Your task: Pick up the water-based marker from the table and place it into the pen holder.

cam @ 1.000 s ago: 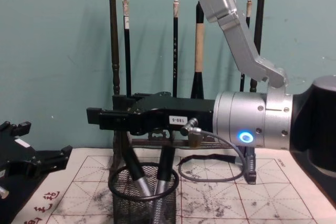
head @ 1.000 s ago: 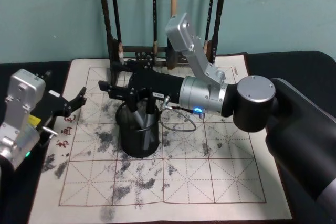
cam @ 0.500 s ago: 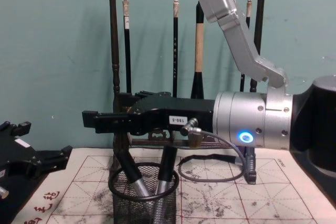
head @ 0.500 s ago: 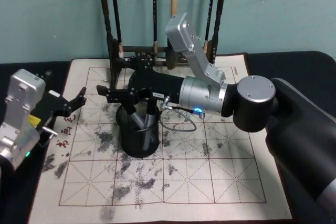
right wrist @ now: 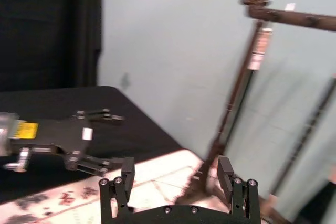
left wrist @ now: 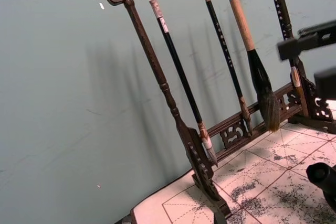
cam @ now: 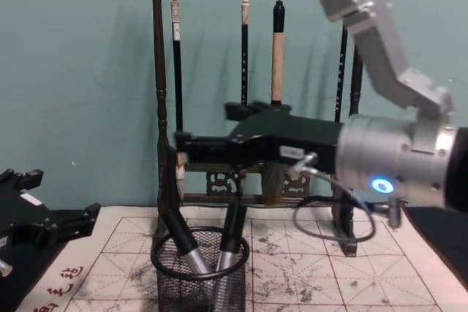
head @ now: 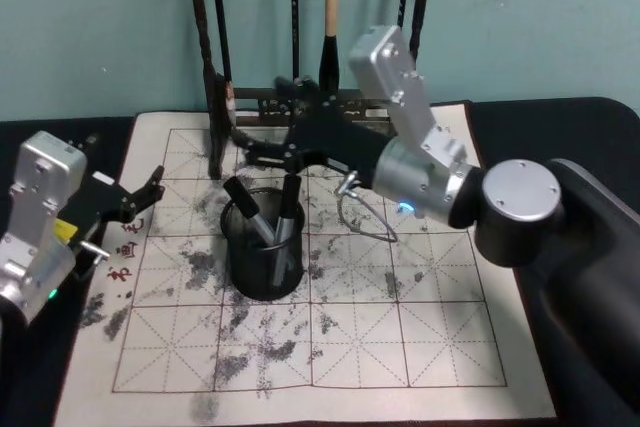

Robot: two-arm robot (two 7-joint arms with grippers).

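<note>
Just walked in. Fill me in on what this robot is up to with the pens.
Two markers stand tilted in the black mesh pen holder on the stained calligraphy mat. The right gripper is open and empty, up near the brush rack behind the holder. The left gripper sits open at the mat's left edge. The placing looks done.

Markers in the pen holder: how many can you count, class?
2. In the pen holder, the left marker leans leftward; the right marker stands beside it, nearer upright. Shorter ones could be hidden inside.
</note>
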